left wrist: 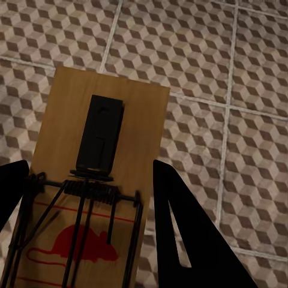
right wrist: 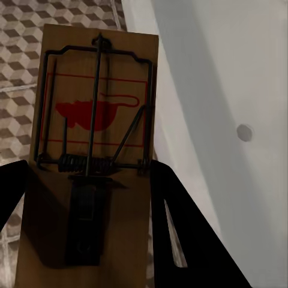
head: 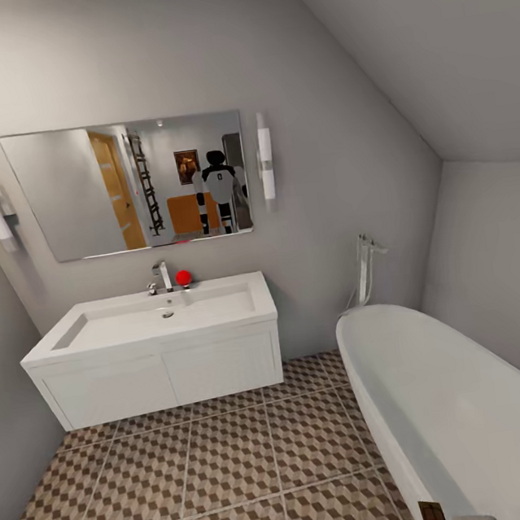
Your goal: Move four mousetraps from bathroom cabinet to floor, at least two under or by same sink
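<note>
With each set of jaws grasping a mousetrap [left wrist: 90, 198] [right wrist: 90, 150], roll closer to the sink [head: 156, 315] and lower both flat onto the bathroom floor [head: 237, 460] beneath it.

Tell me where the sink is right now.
In the head view the sink sits left of centre against the far wall, under the mirror, on its white drawer unit, with the bathtub to its right.

The bathroom floor [head: 231, 477] is laid in large cube-patterned tiles of brown, beige and cream with pale grout lines. A white bathtub [head: 470, 421] stands directly on it along one side.
</note>
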Robot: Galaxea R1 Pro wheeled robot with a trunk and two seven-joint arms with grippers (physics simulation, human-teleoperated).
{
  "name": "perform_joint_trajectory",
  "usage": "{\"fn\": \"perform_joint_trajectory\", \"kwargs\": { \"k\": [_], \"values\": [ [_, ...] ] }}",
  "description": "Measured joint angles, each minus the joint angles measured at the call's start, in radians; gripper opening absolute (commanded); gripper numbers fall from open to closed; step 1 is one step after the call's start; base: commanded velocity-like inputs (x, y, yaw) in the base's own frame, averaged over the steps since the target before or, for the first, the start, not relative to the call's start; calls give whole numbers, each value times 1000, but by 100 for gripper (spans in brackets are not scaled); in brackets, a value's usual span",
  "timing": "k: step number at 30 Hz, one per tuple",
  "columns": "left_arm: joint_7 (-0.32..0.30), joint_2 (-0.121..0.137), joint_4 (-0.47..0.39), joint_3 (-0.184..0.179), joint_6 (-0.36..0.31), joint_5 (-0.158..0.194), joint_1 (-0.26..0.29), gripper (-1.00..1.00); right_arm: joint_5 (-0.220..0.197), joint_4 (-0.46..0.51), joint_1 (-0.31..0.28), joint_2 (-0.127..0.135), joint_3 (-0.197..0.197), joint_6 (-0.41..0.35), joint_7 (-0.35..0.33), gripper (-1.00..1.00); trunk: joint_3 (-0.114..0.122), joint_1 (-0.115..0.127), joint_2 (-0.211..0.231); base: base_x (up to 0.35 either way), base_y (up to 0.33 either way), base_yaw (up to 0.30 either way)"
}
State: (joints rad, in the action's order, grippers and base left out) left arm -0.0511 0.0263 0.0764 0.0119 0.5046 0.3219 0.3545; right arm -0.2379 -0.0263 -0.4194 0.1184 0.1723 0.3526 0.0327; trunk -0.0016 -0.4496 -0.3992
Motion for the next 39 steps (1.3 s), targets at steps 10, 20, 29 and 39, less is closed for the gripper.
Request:
{"fn": "perform_joint_trajectory", "kwargs": {
  "k": [10, 20, 29, 39],
  "values": [
    [1, 0, -1, 0, 0, 0, 0, -100, -1, 0, 0, 0, 0, 0, 0, -100, 0, 0, 0, 1, 0, 198],
    [3, 0, -1, 0, -2, 1, 0, -100, -1, 0, 0, 0, 0, 0, 0, -100, 0, 0, 0, 10, 0, 140],
    [3, 1, -1, 0, -4, 2, 0, -100, -1, 0, 0, 0, 0, 0, 0, -100, 0, 1, 0, 243, 0, 6],
    [4, 1, -1, 0, -5, 2, 0, -100, -1, 0, 0, 0, 0, 0, 0, -100, 0, 1, 0, 328, 0, 31]
  ]
}}
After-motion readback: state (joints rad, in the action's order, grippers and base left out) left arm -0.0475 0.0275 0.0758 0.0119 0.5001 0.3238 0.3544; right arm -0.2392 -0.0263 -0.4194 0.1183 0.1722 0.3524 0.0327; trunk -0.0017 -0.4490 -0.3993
